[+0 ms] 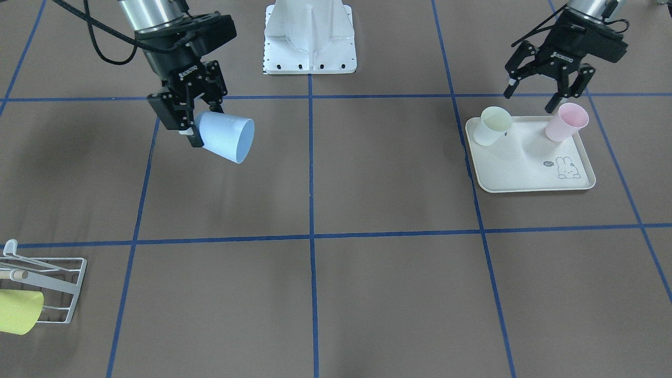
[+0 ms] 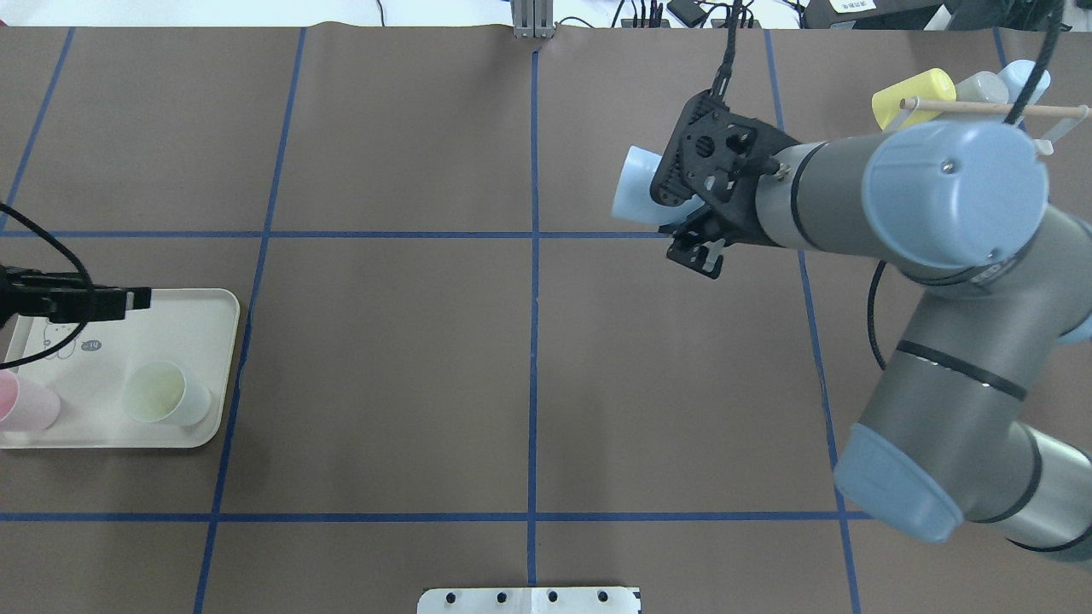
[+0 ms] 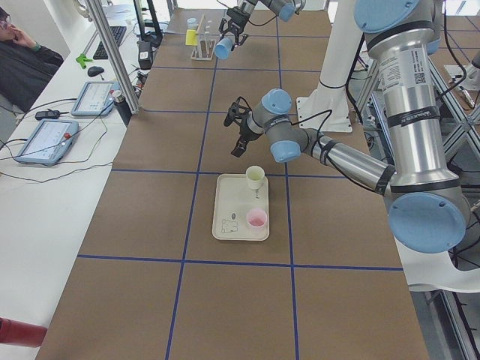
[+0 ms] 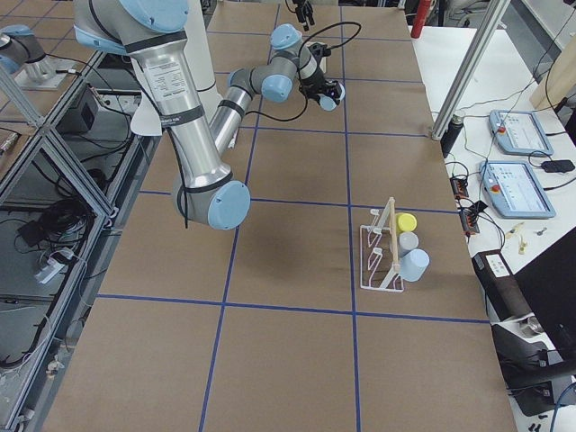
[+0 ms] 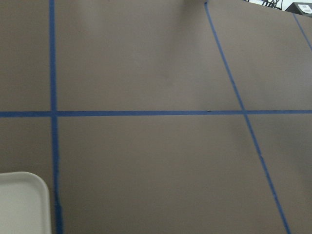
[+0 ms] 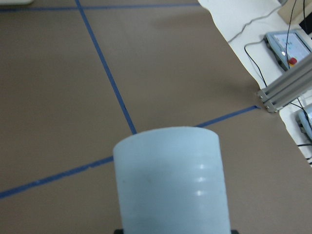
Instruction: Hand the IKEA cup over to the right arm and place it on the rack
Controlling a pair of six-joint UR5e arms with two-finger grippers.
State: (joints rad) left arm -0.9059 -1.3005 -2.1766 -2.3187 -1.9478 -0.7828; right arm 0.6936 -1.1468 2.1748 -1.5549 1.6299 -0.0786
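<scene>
The IKEA cup [image 1: 228, 137] is pale blue and lies sideways in the air, well above the table. My right gripper [image 1: 202, 128] is shut on its base, the mouth pointing away from the fingers. From overhead the cup [image 2: 633, 188] sticks out past the right wrist, and it fills the lower middle of the right wrist view [image 6: 170, 180]. The white wire rack [image 1: 58, 283] stands at the far right end of the table [image 2: 1036, 128], with a yellow, a grey and a blue cup on it. My left gripper [image 1: 530, 100] hangs open above the cream tray [image 1: 525, 176], holding nothing.
On the tray stand a pale green cup [image 1: 492, 125] and a pink cup [image 1: 567, 121]. The robot's white base plate [image 1: 310, 58] sits at mid table edge. Blue tape lines cross the brown table. A person sits at the side bench [image 3: 22, 67] beside tablets.
</scene>
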